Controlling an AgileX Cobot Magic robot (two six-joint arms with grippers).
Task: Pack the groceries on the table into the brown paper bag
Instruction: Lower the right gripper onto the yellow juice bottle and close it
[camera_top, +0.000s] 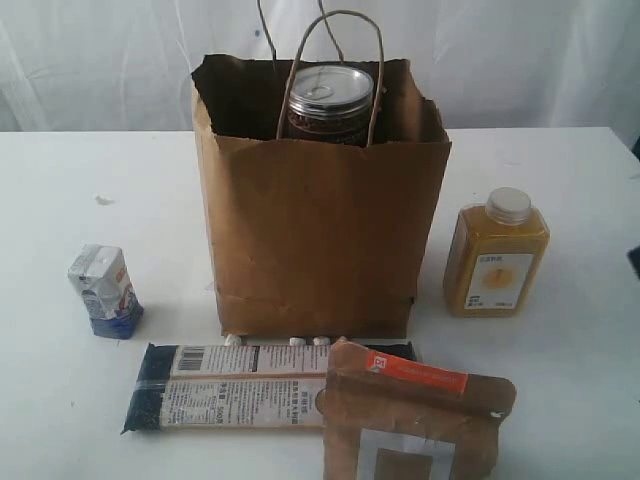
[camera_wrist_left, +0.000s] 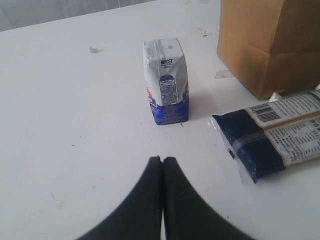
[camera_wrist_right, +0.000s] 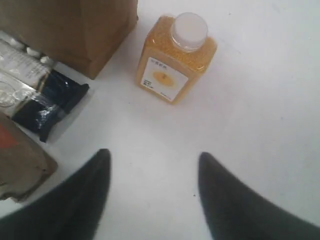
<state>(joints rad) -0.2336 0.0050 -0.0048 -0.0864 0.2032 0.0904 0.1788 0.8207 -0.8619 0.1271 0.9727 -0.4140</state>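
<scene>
One gripper closed, one spread.
The left gripper has its dark fingers pressed together; the right gripper holds its fingers apart. A dark sliver at the exterior view's right edge may be an arm.

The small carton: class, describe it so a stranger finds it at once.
Find the tall brown paper bag. Left of it in the exterior view stands the carton. Unlike the flat dark packet nearby, it's white and blue.
</scene>
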